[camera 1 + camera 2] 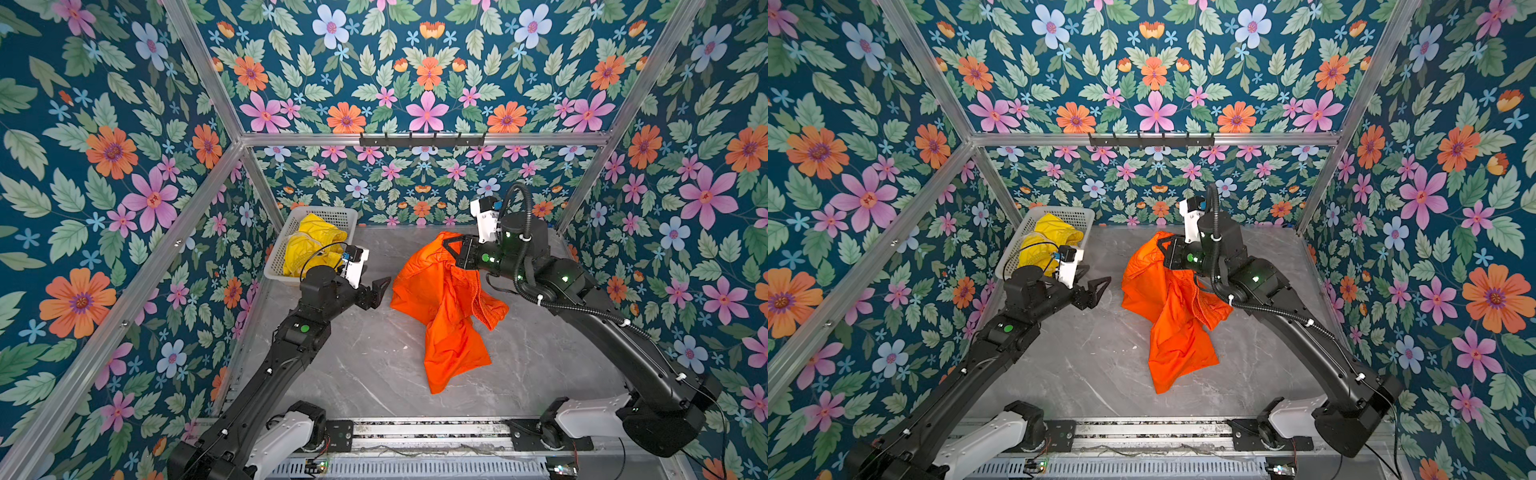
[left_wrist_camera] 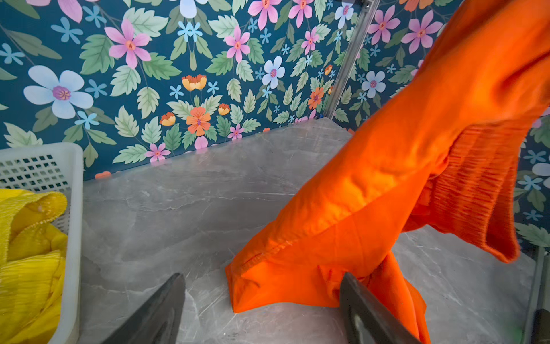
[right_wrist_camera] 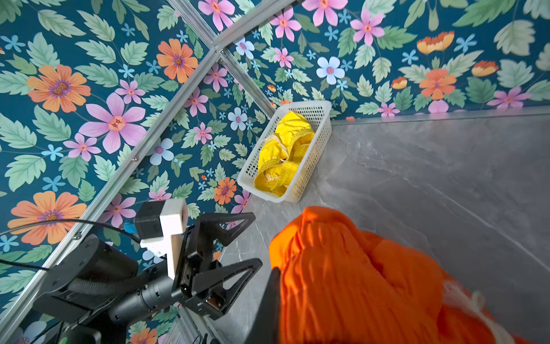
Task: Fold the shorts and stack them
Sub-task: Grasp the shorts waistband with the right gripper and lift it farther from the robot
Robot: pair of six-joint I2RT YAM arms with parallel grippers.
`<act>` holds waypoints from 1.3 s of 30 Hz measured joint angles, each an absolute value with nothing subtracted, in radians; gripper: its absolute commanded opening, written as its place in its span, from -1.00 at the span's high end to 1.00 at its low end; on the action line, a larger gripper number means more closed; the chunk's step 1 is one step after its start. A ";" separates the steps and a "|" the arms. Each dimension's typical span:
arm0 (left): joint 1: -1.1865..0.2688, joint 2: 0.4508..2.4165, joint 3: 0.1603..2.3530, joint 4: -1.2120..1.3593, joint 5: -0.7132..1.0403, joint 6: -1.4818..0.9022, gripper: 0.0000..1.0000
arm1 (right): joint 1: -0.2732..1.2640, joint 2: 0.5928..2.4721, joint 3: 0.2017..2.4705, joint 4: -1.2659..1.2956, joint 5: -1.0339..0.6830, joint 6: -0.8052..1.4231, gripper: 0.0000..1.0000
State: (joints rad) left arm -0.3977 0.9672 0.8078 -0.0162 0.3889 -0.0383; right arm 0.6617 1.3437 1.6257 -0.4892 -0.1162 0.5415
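Nearest my camera head, the black-and-silver mounting rail [image 1: 428, 432] spans the near edge of the grey marble-look tabletop [image 1: 365, 374]. Further in, I see the right gripper [image 1: 449, 246] clamped on the bright orange thin-fabric shorts [image 1: 444, 307], holding them up while one leg trails on that tabletop. The left gripper [image 1: 380, 284] stands with jaws wide apart, empty, just beside the cloth. Bright yellow shorts [image 1: 311, 245] lie crumpled in the white perforated plastic basket [image 1: 324, 210] at the far left corner. A whitish patch [image 3: 476, 300] on the orange fabric is too blurred for me to read.

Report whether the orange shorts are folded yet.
Unfolded: orange shorts hang crumpled from the shut right hand, one leg draping onto the table.
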 measured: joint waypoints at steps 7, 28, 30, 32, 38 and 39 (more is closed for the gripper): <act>-0.398 0.957 0.765 -0.009 0.463 0.052 -0.53 | 0.651 1.365 1.791 -0.569 -0.090 0.486 1.00; -0.473 1.078 0.419 0.431 0.514 0.235 -0.44 | 0.567 1.381 1.859 -0.677 -0.186 0.456 1.00; -0.473 1.094 0.393 0.489 0.470 0.234 -0.43 | 0.564 1.383 1.864 -0.691 -0.195 0.450 1.00; -0.474 1.113 0.372 0.548 0.400 0.234 -0.46 | 0.561 1.383 1.869 -0.693 -0.207 0.448 1.00; -0.474 1.243 0.378 0.696 0.279 0.268 -0.49 | 0.559 1.383 1.890 -0.693 -0.237 0.442 1.00; -0.474 1.275 0.387 0.709 0.278 0.274 -0.49 | 0.559 1.384 1.893 -0.694 -0.243 0.442 1.00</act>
State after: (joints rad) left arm -0.4740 1.2751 0.3874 0.7094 0.2779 0.2745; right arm 0.5591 1.3838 1.8931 -0.6941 -0.2432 0.4416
